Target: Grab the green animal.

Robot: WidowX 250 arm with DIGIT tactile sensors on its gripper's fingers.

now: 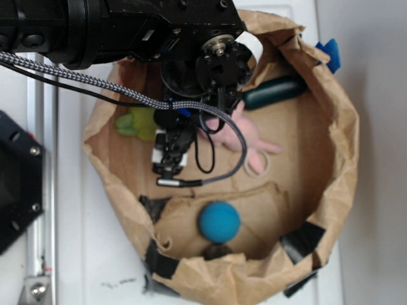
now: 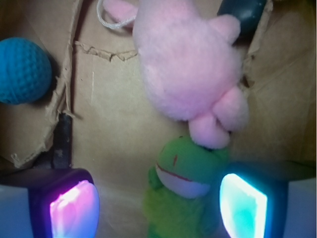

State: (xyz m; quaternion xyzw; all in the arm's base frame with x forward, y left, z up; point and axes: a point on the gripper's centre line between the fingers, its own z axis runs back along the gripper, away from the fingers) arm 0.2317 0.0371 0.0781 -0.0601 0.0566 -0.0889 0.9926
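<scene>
The green animal (image 2: 184, 196) is a fuzzy lime-green plush with a white mouth patch and a red line. In the wrist view it lies on the brown paper between my open fingers, closer to the right pad (image 2: 242, 206) than to the left pad (image 2: 74, 210). Its head touches a foot of the pink plush (image 2: 185, 59). In the exterior view the green animal (image 1: 137, 123) shows at the left of the paper bowl, partly hidden by my arm. My gripper (image 1: 170, 159) hangs above it, open and empty.
A brown paper bowl with crumpled walls (image 1: 340, 146) holds everything. A teal ball (image 1: 219, 221) lies near the front, and also shows in the wrist view (image 2: 22, 69). A dark cylinder (image 1: 275, 92) lies at the back. A cable (image 1: 210, 114) loops over the pink plush (image 1: 248, 136).
</scene>
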